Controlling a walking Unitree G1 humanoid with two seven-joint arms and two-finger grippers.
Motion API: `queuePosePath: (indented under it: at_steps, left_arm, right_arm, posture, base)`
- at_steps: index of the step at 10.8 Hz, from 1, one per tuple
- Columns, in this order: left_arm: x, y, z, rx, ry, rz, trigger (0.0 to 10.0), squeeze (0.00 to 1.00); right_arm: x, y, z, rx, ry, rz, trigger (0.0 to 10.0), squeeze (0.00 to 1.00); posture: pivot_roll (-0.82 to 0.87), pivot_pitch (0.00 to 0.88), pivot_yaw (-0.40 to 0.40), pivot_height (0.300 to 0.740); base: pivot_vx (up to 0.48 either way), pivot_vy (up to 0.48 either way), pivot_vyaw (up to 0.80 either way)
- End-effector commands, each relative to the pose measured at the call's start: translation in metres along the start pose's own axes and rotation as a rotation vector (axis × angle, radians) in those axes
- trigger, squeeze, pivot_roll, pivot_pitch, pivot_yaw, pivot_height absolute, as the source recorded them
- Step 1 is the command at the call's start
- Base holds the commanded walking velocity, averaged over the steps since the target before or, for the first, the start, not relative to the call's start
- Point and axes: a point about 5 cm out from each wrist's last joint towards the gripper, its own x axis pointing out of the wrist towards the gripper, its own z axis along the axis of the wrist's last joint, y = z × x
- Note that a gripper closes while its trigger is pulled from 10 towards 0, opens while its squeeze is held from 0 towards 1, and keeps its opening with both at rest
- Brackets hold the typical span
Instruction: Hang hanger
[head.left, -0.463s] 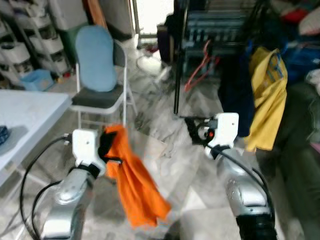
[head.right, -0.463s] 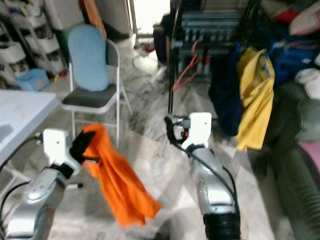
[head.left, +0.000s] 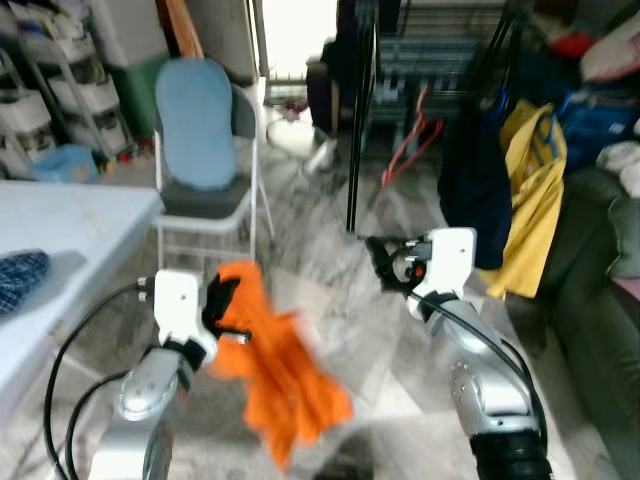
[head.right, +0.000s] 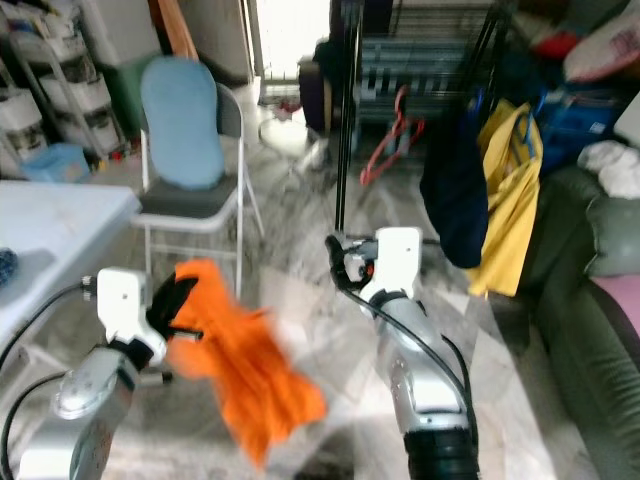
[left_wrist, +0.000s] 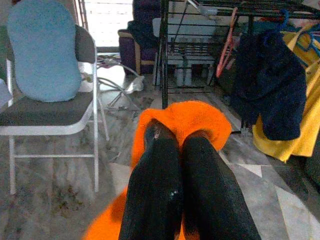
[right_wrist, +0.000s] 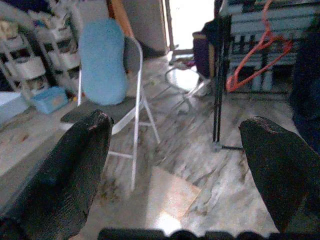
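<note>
The main risk was judged to be the orange garment (head.left: 283, 375) slipping or swinging: the left gripper (left_wrist: 177, 150) was clenched on a fold of the cloth near its top, and the rest hung free over the marble floor (head.left: 320, 250), blurred as though swaying, so it could drag, snag on the folding chair (head.left: 205, 195) or pull loose while the robot walked toward the clothes rack (head.left: 420, 60). No hanger could be made out inside the cloth, so whether a hook was there to catch the rail could not be told. The garment's long axis ran downward and slightly toward the robot's right, its pinched end uppermost. The right gripper (right_wrist: 175, 145) was held out with fingers (right_wrist: 75, 165) spread wide, empty, facing the rack where a red hanger (right_wrist: 257, 47) and a yellow garment (head.left: 535, 200) hung.
</note>
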Motion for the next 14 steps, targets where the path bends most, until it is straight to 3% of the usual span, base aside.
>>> queuePosePath:
  at_steps: [1, 4, 6, 14]
  left_arm:
    - [0.000, -0.006, 0.004, 0.007, -0.029, -0.016, 10.0, 0.00]
    - [-0.006, -0.004, 0.003, -0.057, -0.055, 0.003, 10.0, 0.00]
    - [0.000, -0.016, 0.011, -0.081, -0.095, -0.059, 10.0, 0.00]
    - [0.005, -0.018, 0.017, -0.081, -0.113, -0.087, 10.0, 0.00]
  right_arm:
    - [-0.002, -0.008, -0.001, 0.002, 0.008, -0.024, 10.0, 0.00]
    - [-0.003, -0.010, -0.002, -0.005, 0.015, -0.025, 10.0, 0.00]
    - [-0.003, -0.010, -0.001, -0.011, 0.015, -0.022, 10.0, 0.00]
    - [-0.004, -0.010, -0.002, -0.008, 0.021, -0.035, 10.0, 0.00]
  posture:
    - [-0.03, 0.011, 0.042, 0.740]
    - [-0.05, 0.000, 0.040, 0.740]
    - [-0.06, 0.000, 0.040, 0.740]
    - [-0.06, 0.006, 0.048, 0.740]
  base:
    - [0.000, 0.000, 0.00]
    - [0.000, 0.000, 0.00]
    - [0.000, 0.000, 0.00]
    - [0.337, 0.000, 0.00]
